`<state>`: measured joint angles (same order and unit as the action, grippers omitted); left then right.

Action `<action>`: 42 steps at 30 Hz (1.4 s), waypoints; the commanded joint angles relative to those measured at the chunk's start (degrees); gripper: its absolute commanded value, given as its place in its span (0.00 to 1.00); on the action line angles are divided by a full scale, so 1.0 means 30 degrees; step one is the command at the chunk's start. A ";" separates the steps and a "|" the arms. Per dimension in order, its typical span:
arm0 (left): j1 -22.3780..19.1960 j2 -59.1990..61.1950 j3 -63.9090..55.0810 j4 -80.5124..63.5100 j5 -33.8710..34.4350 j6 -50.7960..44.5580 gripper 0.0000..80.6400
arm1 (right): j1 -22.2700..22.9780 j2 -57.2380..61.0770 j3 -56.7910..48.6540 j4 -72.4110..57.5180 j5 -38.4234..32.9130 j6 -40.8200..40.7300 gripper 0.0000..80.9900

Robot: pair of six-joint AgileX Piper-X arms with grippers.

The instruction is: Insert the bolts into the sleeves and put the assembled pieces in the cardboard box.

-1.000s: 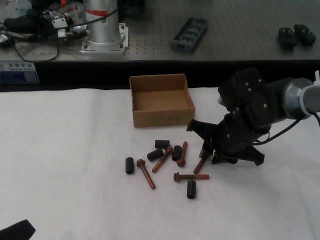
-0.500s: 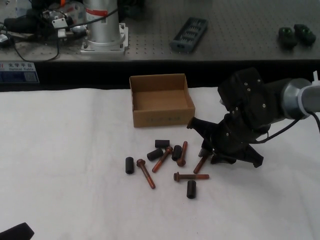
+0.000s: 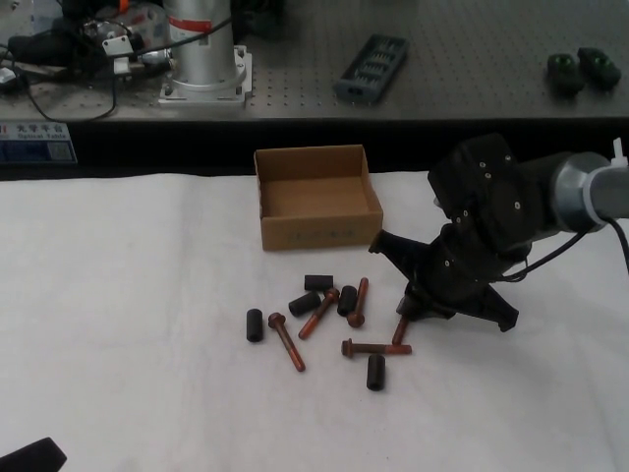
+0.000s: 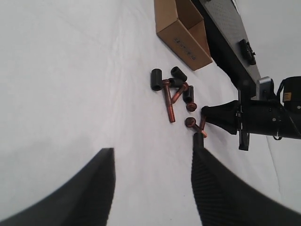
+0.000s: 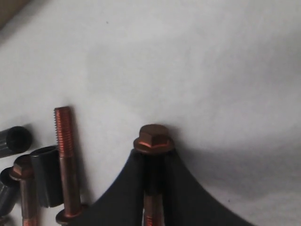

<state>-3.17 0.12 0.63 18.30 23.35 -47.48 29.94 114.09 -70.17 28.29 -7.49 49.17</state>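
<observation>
- Right gripper (image 5: pixel 154 159) sits lower than a second ago; its jaws now pinch a bolt (image 5: pixel 153 137) just under the head.
- The bolt is at the pile's edge, away from the cardboard box (image 3: pixel 319 234).
- Left gripper (image 4: pixel 153 153): jaws wide, empty.
- Judgement: grasp made; a sleeve (image 3: pixel 375 372) comes next.

Five copper bolts (image 3: pixel 287 341) and, as far as the crowded pile allows a count, five black sleeves (image 3: pixel 255 324) lie scattered in front of one open cardboard box (image 3: pixel 319 233). Farther back sit one black ribbed tray (image 3: pixel 371 65) and two dark objects (image 3: pixel 565 71) with green tops.
</observation>
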 commanded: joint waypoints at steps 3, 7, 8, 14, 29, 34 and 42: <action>0.0029 -0.0040 -0.0211 0.0004 -0.0227 0.0018 0.46 | 0.0012 0.0192 0.0149 0.0763 -0.1280 -0.0244 0.03; 0.0029 -0.0040 -0.0211 0.0004 -0.0046 0.0657 0.46 | 0.0012 -0.0705 0.0149 0.0966 -0.1723 -0.1411 0.03; 0.0029 -0.0040 -0.0211 0.0004 0.0074 0.0889 0.46 | 0.0012 -0.1054 0.0149 0.1161 -0.1864 -0.1738 0.03; 0.0029 -0.0040 -0.0211 -0.0659 0.1038 0.0968 0.43 | 0.0012 -0.3567 0.0282 0.3407 -0.2118 -0.5331 0.03; -0.0583 0.2135 -0.1488 -0.2616 0.1729 0.4607 0.27 | 0.0012 -1.1770 0.4607 0.7260 -0.1972 -0.9124 0.03; -0.1564 0.7310 -0.3568 -0.2616 0.0746 0.6963 0.27 | 0.0012 -1.4764 0.6403 0.8067 -0.1972 -0.9121 0.03; -0.4847 1.8411 -0.8991 -0.3642 -0.1045 0.9904 0.33 | 0.0012 -1.8509 0.7736 1.0481 -0.1972 -0.9121 0.03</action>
<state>-13.71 43.75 -17.48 10.02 23.92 -22.38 30.01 61.29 -46.99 57.84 -12.91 22.29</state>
